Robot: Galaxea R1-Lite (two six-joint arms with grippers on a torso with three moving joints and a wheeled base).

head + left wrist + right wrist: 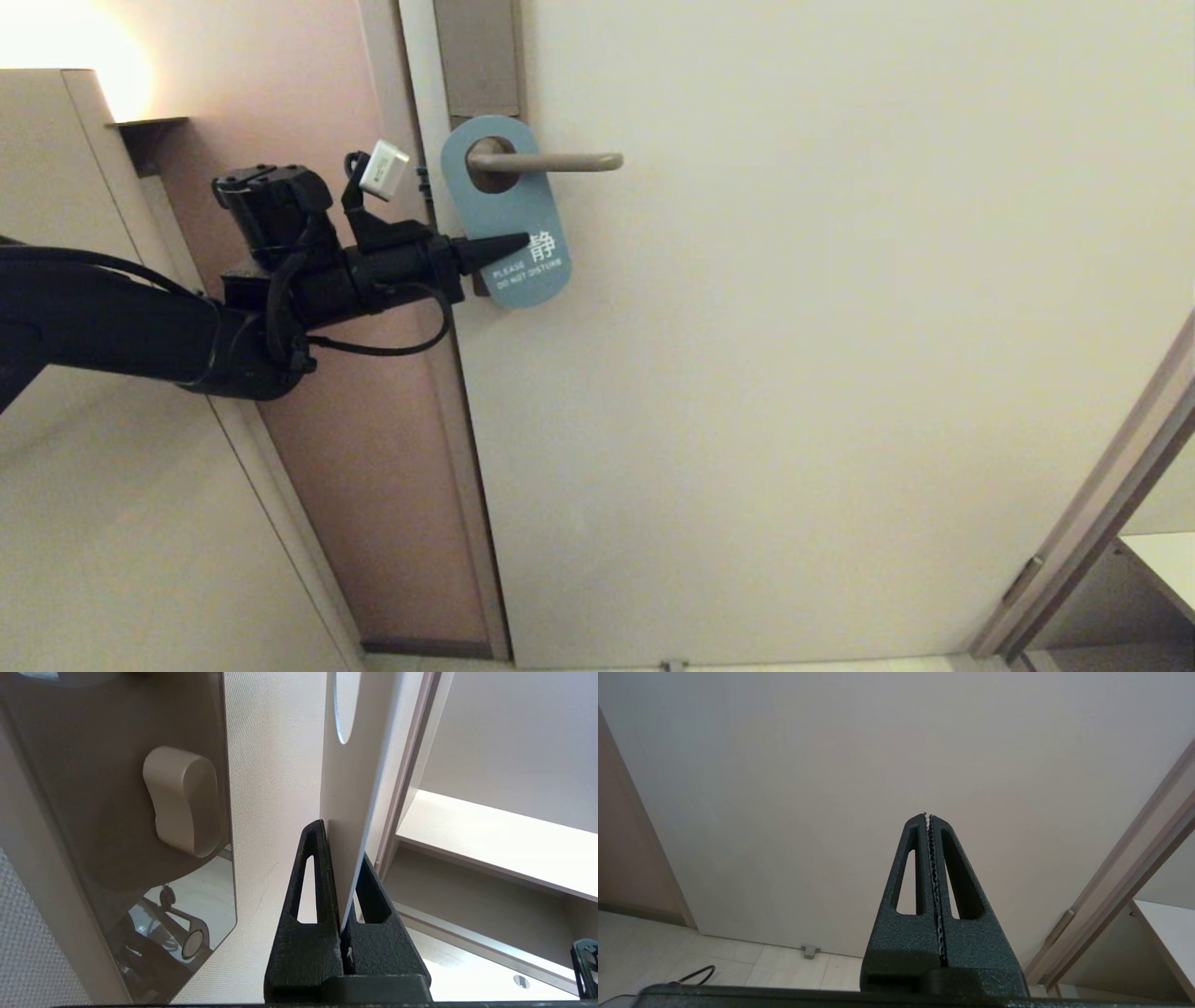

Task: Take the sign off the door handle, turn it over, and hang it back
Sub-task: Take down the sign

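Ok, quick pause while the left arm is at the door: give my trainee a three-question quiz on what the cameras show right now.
1. True or false: the sign hangs on the door handle.
2. Which face of the sign shows in the head view? A) white "MAKE UP ROOM" B) blue "PLEASE DO NOT DISTURB"
3. What is the left gripper doing, and how does the right gripper stand?

Key
1. True: the handle passes through its hole.
2. B.
3. The left gripper is shut on the sign's lower part, card edge between its fingers; the right gripper is shut on nothing, facing the door.
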